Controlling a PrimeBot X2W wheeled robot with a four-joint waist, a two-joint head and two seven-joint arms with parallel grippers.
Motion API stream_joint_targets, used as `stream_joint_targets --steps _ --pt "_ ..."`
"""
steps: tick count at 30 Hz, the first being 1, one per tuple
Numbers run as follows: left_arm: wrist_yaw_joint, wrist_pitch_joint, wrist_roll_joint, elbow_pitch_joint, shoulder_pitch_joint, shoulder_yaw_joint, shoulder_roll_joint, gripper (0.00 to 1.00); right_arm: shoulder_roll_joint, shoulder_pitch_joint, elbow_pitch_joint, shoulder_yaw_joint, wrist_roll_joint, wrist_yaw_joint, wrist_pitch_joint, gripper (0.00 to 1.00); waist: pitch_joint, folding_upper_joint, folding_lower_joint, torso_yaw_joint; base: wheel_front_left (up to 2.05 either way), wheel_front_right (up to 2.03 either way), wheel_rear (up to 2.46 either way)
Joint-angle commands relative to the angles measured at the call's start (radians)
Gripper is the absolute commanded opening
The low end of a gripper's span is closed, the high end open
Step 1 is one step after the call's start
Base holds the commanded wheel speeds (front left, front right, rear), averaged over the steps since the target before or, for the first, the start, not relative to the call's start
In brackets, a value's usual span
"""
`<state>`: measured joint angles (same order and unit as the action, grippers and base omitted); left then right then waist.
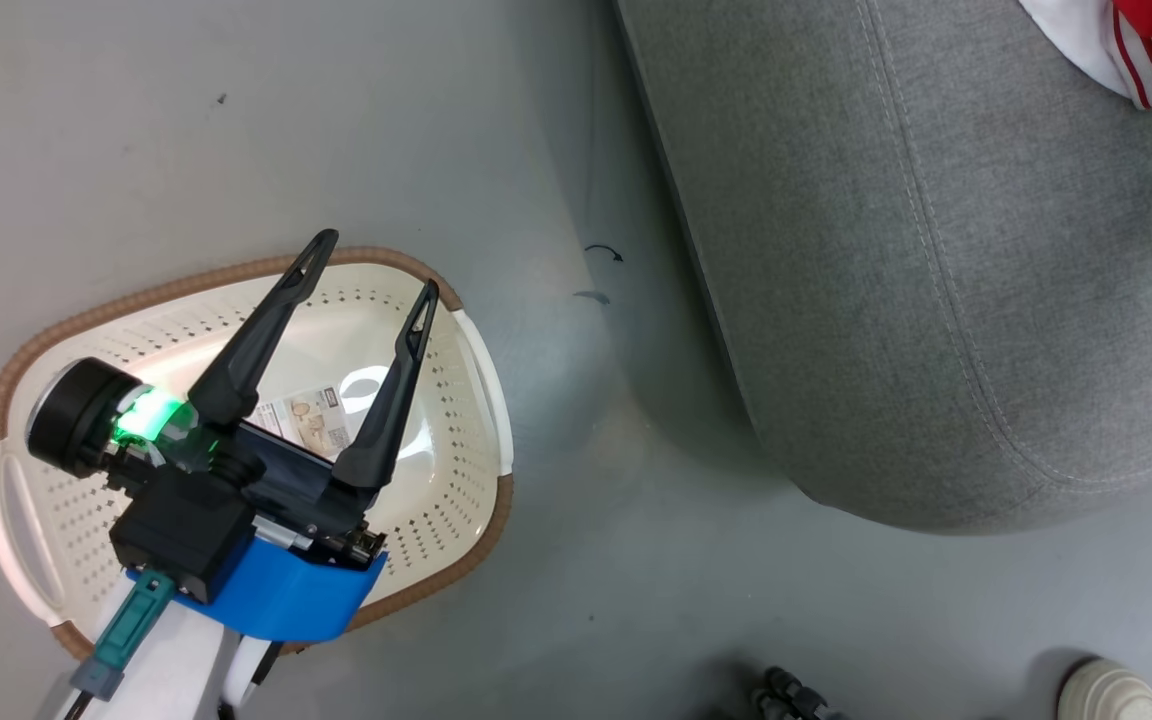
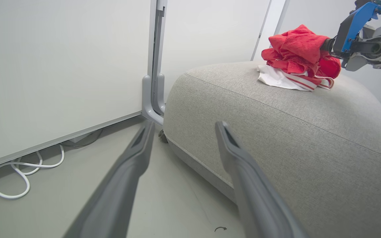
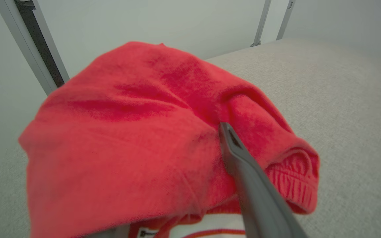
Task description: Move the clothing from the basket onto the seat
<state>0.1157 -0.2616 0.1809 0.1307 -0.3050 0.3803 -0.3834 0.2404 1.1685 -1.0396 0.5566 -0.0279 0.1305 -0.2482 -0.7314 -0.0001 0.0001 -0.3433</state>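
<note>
- Right claw (image 3: 185,127) first: one dark finger (image 3: 243,172) stands well out to the side and its partner is buried under red cloth. I read the jaws as spread wide, gripping nothing, with the cloth draped over them.
- Left claw (image 1: 378,260) hangs above the basket, fingers splayed wide, nothing between them.
- Seat (image 1: 936,250), biggest thing out here: a grey cushion with rounded edges, and the load is up on top of it, away from the near corner.
- Basket (image 1: 236,268) sits on the floor, well apart from the seat.
- Clothing (image 2: 296,49): a red heap with white lining and striped trim, resting on the seat, right claw pushed into its side.
- Label (image 1: 311,415): a paper one on the basket's pale bottom, seen between the left fingers.
- My worry: that cloth lies over the right fingers. If I pull the arm back flat, the fabric could hook on a fingertip, ride along and slide off the rounded cushion to the floor.
- Second worry: the heap looks tall and loose, so a nudge from the wrist could topple it.
- I'd judge the safe move is up and clear before backing off.
</note>
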Motion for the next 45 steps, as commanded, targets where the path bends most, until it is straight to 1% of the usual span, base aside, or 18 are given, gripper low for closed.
stream_joint_targets --steps 1,7,8,12,18,25,30,31,32,35,36,45 --pt "0.003 -0.005 0.007 -0.006 -0.001 -0.002 0.004 1.0 0.003 0.001 -0.008 0.006 0.006 0.0 -0.005 1.0 0.012 0.0001 -0.0001 0.007 0.0 0.0 0.0" --pt "0.006 -0.005 0.022 -0.032 -0.018 -0.008 0.042 1.0 -0.002 -0.037 -0.021 -0.002 0.036 0.0 -0.015 1.0 0.066 0.0001 -0.0001 0.023 0.0 0.0 0.0" --pt "0.006 -0.005 0.022 -0.036 -0.02 -0.01 0.051 1.0 0.006 -0.04 -0.023 -0.004 0.037 0.0 -0.016 1.0 0.077 0.0001 -0.0001 0.027 0.0 0.0 0.0" --pt "0.007 -0.005 0.027 -0.06 -0.016 -0.026 0.087 1.0 -0.019 -0.086 -0.02 -0.029 0.027 0.0 -0.017 1.0 0.134 0.0001 -0.0001 0.042 0.0 0.0 0.0" --pt "0.007 -0.005 0.03 -0.123 0.019 -0.056 0.148 1.0 -0.048 -0.19 0.026 -0.082 0.013 0.0 -0.018 1.0 0.242 0.0001 -0.0001 0.069 0.0 0.0 0.0" --pt "0.01 -0.005 0.048 -0.183 0.074 -0.124 0.224 1.0 -0.084 -0.35 0.148 -0.181 -0.053 0.0 -0.017 1.0 0.374 0.0001 -0.0001 0.11 0.0 0.0 0.0" --pt "0.01 -0.005 0.048 -0.217 0.118 -0.182 0.267 1.0 -0.099 -0.473 0.255 -0.27 -0.097 0.0 -0.017 1.0 0.454 0.0001 -0.0001 0.142 0.0 0.0 0.0" --pt "0.01 -0.005 0.048 -0.217 0.118 -0.182 0.267 1.0 -0.099 -0.473 0.255 -0.27 -0.097 0.0 -0.017 1.0 0.454 0.0001 -0.0001 0.142 0.0 0.0 0.0" --pt "0.012 -0.005 0.048 -0.227 0.134 -0.2 0.283 1.0 -0.103 -0.526 0.307 -0.295 -0.108 0.0 -0.018 1.0 0.482 0.0001 -0.0001 0.159 0.0 0.0 0.0" --pt "0.013 -0.005 0.038 -0.241 0.158 -0.223 0.297 1.0 -0.116 -0.601 0.386 -0.32 -0.108 0.0 -0.018 1.0 0.52 0.0001 -0.0001 0.184 0.0 0.0 0.0" --pt "0.013 -0.005 0.038 -0.241 0.158 -0.223 0.297 1.0 -0.116 -0.601 0.386 -0.32 -0.108 0.0 -0.018 1.0 0.52 0.0001 -0.0001 0.184 0.0 0.0 0.0" --pt "0.015 -0.005 0.03 -0.278 0.224 -0.273 0.324 1.0 -0.167 -0.788 0.551 -0.38 -0.088 0.0 -0.001 1.0 0.622 0.0001 -0.0001 0.248 0.0 0.0 0.0"
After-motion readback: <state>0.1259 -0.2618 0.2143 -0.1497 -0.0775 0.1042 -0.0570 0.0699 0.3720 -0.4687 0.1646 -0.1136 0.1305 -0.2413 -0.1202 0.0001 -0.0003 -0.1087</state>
